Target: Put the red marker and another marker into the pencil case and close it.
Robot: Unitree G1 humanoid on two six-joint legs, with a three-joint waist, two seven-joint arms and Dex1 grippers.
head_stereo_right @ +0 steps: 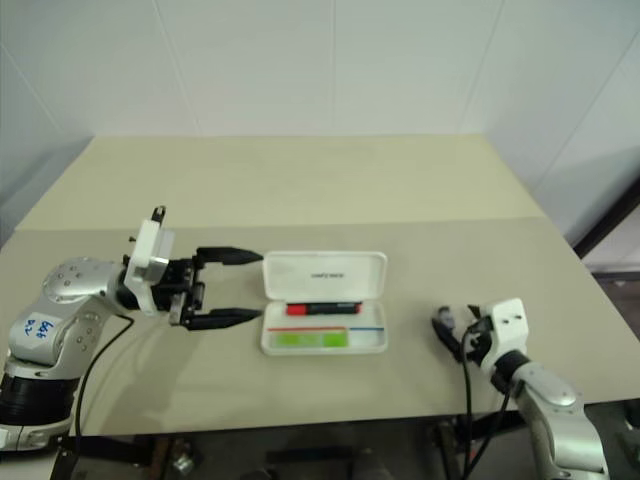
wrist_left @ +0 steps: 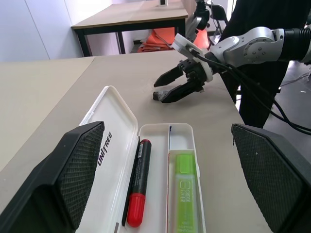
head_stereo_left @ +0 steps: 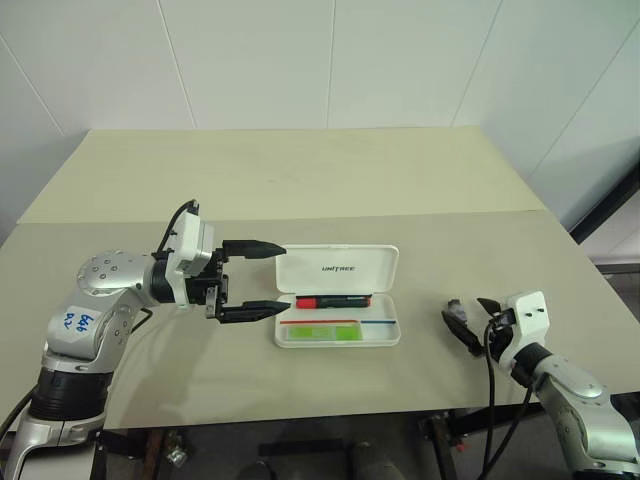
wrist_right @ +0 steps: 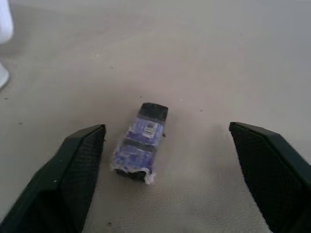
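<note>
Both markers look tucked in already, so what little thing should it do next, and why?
Probably close the right gripper on the small wrapped eraser to put it in the pencil case: the red marker and green marker already lie inside, and the case is open.

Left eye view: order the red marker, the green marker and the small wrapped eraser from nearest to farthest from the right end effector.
1. Eraser, on the table just left of the right end effector.
2. Green marker, in the case's front tray.
3. Red marker, behind it; nearly level with the green one.
</note>
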